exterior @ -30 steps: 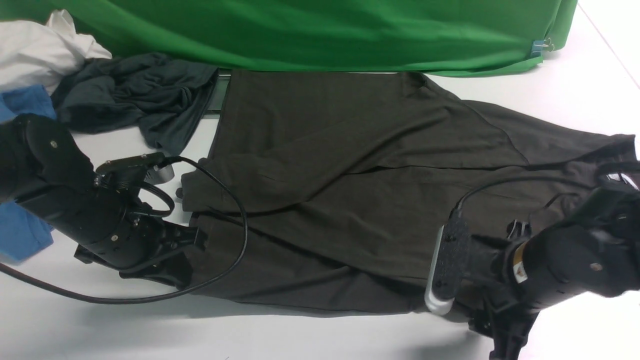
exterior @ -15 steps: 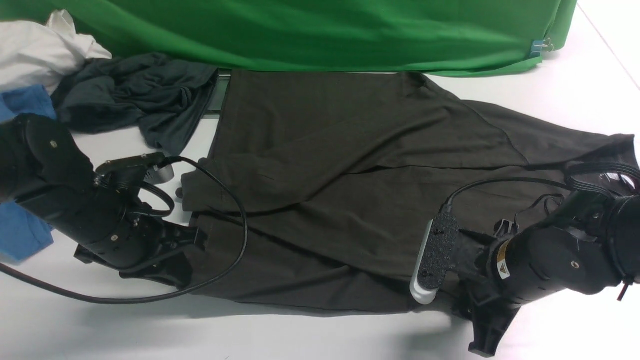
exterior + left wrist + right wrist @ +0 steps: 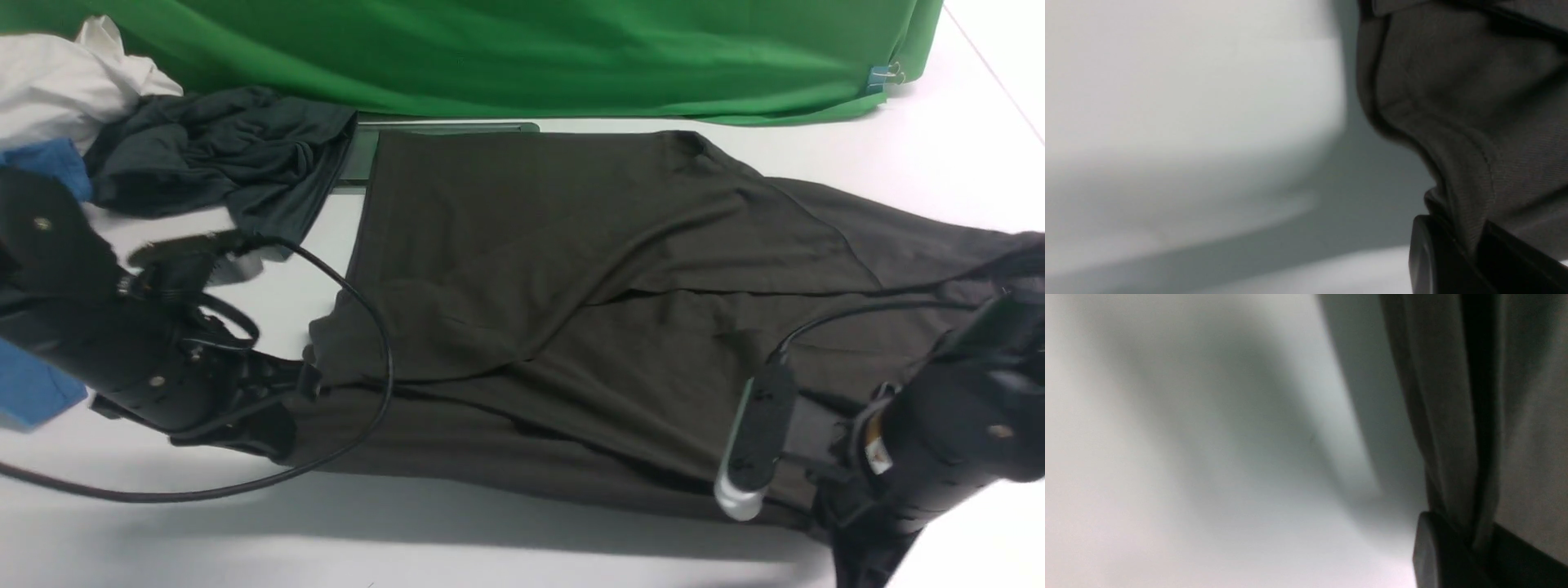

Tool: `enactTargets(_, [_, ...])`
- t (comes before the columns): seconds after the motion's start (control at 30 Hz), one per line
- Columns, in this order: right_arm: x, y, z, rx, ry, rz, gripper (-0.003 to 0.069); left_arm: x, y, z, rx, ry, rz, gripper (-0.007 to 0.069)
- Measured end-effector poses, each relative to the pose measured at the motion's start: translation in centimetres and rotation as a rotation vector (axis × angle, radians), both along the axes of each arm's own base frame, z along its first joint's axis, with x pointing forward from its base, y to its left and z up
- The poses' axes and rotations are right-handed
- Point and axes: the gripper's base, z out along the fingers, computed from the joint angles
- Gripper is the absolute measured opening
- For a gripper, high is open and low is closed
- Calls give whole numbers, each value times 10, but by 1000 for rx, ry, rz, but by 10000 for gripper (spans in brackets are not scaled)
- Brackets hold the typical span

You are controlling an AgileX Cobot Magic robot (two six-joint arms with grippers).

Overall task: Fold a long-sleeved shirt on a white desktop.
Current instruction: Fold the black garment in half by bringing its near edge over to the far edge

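Dark long-sleeved shirt [image 3: 571, 269] tight in left claw [image 3: 1470, 249] and right claw [image 3: 1478, 543]

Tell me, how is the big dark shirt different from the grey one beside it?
The dark shirt covers more table than the grey one. The dark shirt lies spread out; the grey one is crumpled in a heap. The dark shirt looks brownish-black, the grey one bluish. Both lie on the white table.
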Motion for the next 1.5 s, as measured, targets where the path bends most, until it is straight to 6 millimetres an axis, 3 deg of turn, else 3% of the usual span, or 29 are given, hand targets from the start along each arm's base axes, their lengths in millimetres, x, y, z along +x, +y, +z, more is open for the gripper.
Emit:
enactTargets(0.17, [-16, -8, 30, 54, -23, -37, 38, -19, 1, 21, -4, -43, 9, 39])
enactTargets(0.33, [-27, -13, 47, 108, -42, -87, 38, -46, 1, 16, -7, 2, 7, 39])
enactTargets(0.5, [-36, -14, 50, 127, 15, -130, 38, -71, 1, -2, -20, 78, 10, 39])
enactTargets(0.63, [-56, -16, 38, 72, 121, -131, 38, -92, 0, -15, -39, 148, 11, 39])
enactTargets(0.83, [-66, -18, 48, 90, 112, -115, 36, -91, 0, -8, -41, 103, 14, 39])
enactTargets(0.97, [-50, -16, 76, 83, 41, -114, 36, -75, 1, 13, -26, 2, 4, 39])
enactTargets(1.0, [-36, -15, 90, 89, -14, -128, 36, -64, 2, 29, -15, -66, 1, 39])
enactTargets(1.13, [7, -17, 117, 120, -122, -187, 36, -32, 3, 57, 11, -180, 0, 39])
enactTargets(1.3, [65, -15, 127, 127, -178, -222, 36, 25, 5, 74, 70, -255, -12, 39])
enactTargets(1.47, [127, -9, 125, 136, -241, -213, 36, 95, 7, 60, 138, -281, -27, 39])
enactTargets(1.5, [131, -9, 121, 132, -234, -213, 36, 100, 7, 62, 141, -294, -27, 39])
